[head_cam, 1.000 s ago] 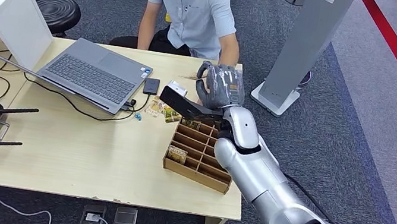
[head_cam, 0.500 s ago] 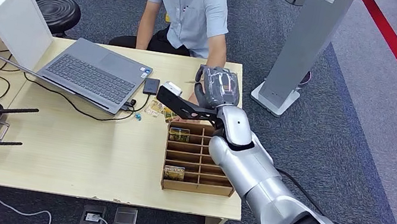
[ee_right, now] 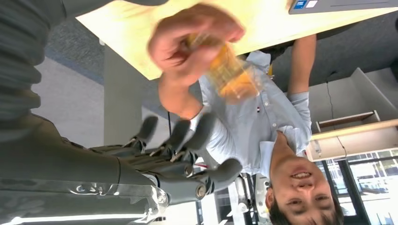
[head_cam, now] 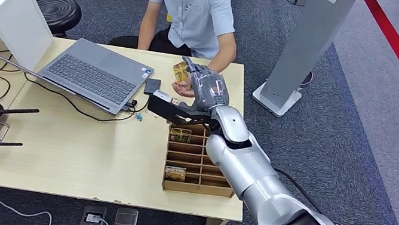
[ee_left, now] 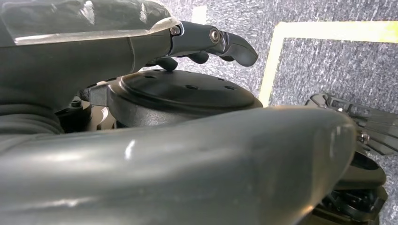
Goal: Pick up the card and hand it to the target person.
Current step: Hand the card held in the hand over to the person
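The person's hand (head_cam: 184, 88) holds the card (head_cam: 180, 72) beside the empty right hand (head_cam: 208, 88), fingers (ee_right: 180, 132) spread, above the worktop (head_cam: 88, 149) near a laptop (head_cam: 96, 74) and wooden box (head_cam: 198, 162)

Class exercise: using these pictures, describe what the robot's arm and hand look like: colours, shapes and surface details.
The right arm is glossy silver, built of rounded segments, with a black shoulder joint. The right hand is dark grey under a shiny clear cover, with a grey ribbed wrist cover and darker, round-tipped fingers.

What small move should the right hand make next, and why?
Probably draw the right hand back toward the robot: its fingers look spread and empty, while the person's hand already holds the card.
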{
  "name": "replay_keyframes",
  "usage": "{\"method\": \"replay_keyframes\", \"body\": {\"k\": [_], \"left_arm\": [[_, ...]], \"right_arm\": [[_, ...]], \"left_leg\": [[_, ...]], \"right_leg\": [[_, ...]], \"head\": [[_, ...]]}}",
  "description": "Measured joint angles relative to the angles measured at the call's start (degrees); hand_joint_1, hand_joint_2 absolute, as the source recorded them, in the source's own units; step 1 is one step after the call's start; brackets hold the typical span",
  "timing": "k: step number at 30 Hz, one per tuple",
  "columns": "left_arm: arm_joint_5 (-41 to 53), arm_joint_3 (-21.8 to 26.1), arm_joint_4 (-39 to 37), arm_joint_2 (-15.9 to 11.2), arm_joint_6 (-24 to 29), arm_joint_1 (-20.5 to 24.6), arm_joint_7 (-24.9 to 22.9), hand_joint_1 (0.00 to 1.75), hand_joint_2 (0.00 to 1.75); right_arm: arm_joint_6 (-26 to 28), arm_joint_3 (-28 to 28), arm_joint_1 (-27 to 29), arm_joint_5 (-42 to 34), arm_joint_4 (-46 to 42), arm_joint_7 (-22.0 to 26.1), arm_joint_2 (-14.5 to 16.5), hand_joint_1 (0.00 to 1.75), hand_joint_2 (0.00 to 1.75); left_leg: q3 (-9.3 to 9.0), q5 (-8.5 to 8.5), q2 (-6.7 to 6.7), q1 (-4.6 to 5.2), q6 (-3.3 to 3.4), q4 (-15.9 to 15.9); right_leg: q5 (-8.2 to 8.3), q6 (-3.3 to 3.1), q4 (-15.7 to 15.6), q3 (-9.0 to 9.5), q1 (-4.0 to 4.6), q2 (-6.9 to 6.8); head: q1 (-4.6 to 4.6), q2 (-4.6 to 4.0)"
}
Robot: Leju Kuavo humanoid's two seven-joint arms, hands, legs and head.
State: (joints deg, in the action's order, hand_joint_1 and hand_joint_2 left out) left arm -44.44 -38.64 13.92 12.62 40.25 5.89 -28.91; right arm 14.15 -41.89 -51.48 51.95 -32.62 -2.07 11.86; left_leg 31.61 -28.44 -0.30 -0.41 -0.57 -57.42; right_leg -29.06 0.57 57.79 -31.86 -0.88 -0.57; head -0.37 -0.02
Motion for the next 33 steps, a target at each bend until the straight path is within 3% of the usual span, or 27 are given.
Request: {"method": "replay_keyframes", "body": {"k": [8,17,20,25,33], "left_arm": [[-1.1,0.0,-0.2,0.2,-0.1,-0.1,0.8,0.00,0.00],[-2.4,0.0,-0.4,0.2,0.1,-0.1,1.7,0.00,0.00],[-2.9,0.0,-0.5,0.2,0.2,-0.1,2.5,0.00,0.00],[-3.3,1.2,-1.7,0.5,0.2,0.2,5.8,0.00,0.00],[-2.0,4.3,-4.4,1.2,0.2,1.4,6.6,0.00,0.00]], "right_arm": [[-0.4,0.9,1.6,-4.5,-5.3,0.7,-2.5,0.00,1.75],[-2.4,3.9,6.9,-10.9,-22.5,-1.5,-10.1,0.00,1.75],[-5.7,5.0,9.1,-14.4,-28.4,-1.9,-12.3,0.00,1.75],[-15.4,5.9,13.6,-22.0,-38.0,-4.6,-16.1,0.00,1.75],[-23.3,5.3,19.8,-24.8,-48.4,-8.2,-20.9,0.00,1.75]], "left_leg": [[-0.04,0.00,0.01,0.00,0.00,0.0],[-0.04,-0.01,0.01,0.01,0.01,0.0],[-0.05,-0.01,0.02,0.01,0.01,0.0],[-0.05,-0.01,0.02,0.01,0.01,0.0],[-0.02,-0.02,0.01,0.01,0.02,0.0]], "right_leg": [[0.00,0.00,0.0,0.00,0.00,0.01],[0.00,0.00,0.0,0.00,-0.01,0.02],[0.00,0.00,0.0,0.00,-0.01,0.02],[0.00,0.00,0.0,0.00,0.00,0.01],[0.00,0.00,0.0,0.01,-0.01,0.01]], "head": [[0.03,0.00],[-0.02,0.00],[0.02,0.00],[0.06,0.00],[0.00,0.00]]}}
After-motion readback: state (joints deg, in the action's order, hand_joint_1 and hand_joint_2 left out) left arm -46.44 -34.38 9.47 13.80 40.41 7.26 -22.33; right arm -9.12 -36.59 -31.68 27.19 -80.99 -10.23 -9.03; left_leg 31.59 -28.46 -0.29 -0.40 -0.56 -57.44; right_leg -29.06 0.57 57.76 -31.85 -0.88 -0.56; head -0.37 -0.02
